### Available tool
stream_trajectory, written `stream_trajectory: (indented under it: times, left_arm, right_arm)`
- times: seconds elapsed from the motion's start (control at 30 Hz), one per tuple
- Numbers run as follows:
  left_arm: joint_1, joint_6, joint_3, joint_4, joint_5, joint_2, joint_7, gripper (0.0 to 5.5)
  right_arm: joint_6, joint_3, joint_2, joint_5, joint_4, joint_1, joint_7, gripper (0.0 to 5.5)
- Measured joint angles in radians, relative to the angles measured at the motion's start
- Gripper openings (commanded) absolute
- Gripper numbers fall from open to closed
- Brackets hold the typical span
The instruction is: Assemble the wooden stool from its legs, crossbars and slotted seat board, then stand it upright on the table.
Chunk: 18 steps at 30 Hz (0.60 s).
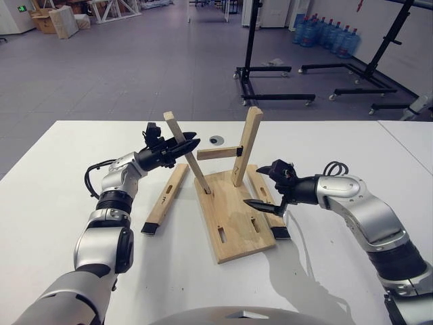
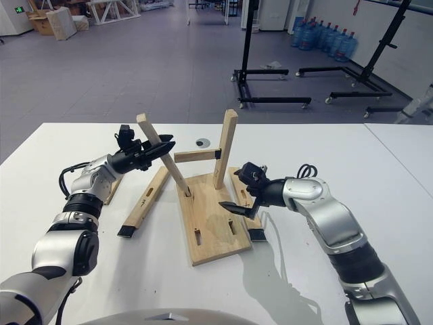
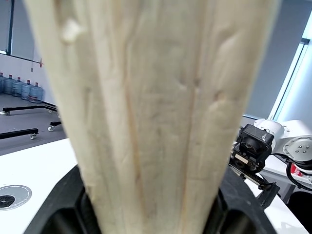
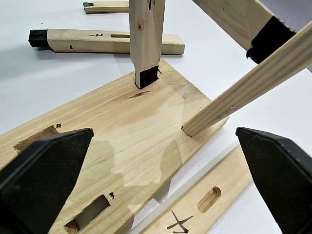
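On the white table [image 1: 54, 176] the seat board [image 1: 233, 227] lies flat in the middle. I see two legs standing in it. The leaning leg [image 1: 201, 177] is clamped near its top by my left gripper [image 1: 189, 144]. The straighter leg [image 1: 247, 142] carries a crossbar [image 1: 216, 153]. My right gripper [image 1: 265, 186] hangs wide open over the board's right edge.

Leg [image 3: 146, 117] ends cut off at L wrist cam's edges
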Motion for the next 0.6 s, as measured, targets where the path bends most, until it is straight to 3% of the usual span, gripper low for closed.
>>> stream_trajectory:
  times: [0.33,0.6]
  left_arm:
    - [-0.011,-0.031,-0.098,-0.037,0.062,0.018,-0.008,2.02]
    - [-0.016,-0.019,-0.101,-0.034,0.061,0.017,0.002,2.02]
  right_arm:
    - [0.000,0.003,0.007,0.000,-0.006,0.000,-0.004,5.40]
    - [0.002,0.004,0.015,0.000,-0.019,0.000,-0.009,5.40]
